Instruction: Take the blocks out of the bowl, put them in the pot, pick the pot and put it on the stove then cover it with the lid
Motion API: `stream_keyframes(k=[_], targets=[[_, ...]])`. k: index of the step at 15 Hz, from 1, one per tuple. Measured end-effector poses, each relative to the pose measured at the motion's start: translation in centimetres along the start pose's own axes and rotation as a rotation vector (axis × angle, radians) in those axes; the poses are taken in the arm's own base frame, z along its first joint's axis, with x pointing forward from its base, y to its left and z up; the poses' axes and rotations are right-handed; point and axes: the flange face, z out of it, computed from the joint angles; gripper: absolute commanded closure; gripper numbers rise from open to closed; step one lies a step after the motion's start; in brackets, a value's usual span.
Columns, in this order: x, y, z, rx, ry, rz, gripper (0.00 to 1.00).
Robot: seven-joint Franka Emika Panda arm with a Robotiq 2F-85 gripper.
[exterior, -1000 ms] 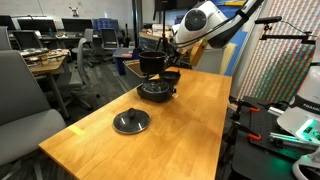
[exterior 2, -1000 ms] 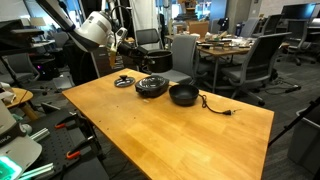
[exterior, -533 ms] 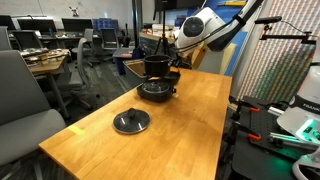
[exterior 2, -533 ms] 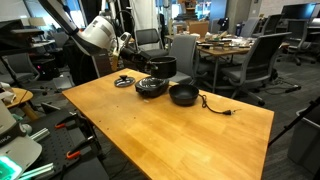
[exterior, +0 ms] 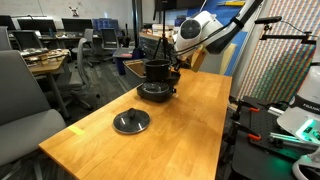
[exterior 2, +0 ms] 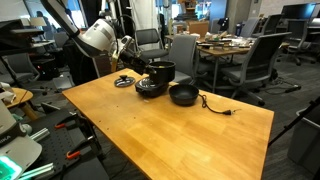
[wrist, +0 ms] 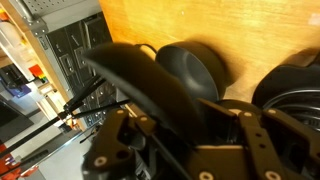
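Office chairs (exterior 2: 245, 62) and cluttered desks filled the room behind the wooden table (exterior: 165, 140), which ran through both exterior views. You had the gripper (exterior: 171, 67) at the far end of that table, upper centre of the frame in an exterior view, with the white arm (exterior: 200, 27) reaching in from the upper right. Its fingers were clamped on the side of the pot (exterior: 156, 72). Exactly how the tips sat on the wall was too blurred in the wrist view to make out.

The pot stood upright directly over the stove (exterior: 155, 93). Whether its base touched the burner or hung just above it could not be told. In an exterior view the bowl (exterior 2: 183, 95) sat on the wood just to the right of the stove, apart from it, and a black cable (exterior 2: 215, 106) trailed off to the bowl's right. The lid (exterior: 131, 122) lay flat with its knob up, lower in the frame and well apart from the stove.

One exterior view saw partly inside the pot. In the wrist view its dark rim swept across the middle, with the bowl (wrist: 195, 68) above it against the wood.
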Motion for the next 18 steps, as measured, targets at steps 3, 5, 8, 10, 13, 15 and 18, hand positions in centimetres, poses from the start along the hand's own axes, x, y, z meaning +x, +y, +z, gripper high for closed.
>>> stream_keyframes(k=[3, 5, 8, 10, 13, 15, 18], targets=[[0.2, -1.5, -1.7, 0.037, -0.006, -0.011, 0.9], [0.2, -2.2, -2.5, 0.053, -0.009, -0.01, 0.9], [0.2, -2.7, -3.0, 0.066, -0.017, -0.005, 0.9], [0.2, -2.8, -3.2, 0.074, -0.022, -0.002, 0.9], [0.2, -3.1, -3.5, 0.079, -0.021, -0.005, 0.9], [0.1, -3.3, -3.7, 0.081, -0.017, -0.01, 0.9], [0.2, -3.7, -4.3, 0.086, -0.006, -0.018, 0.9]])
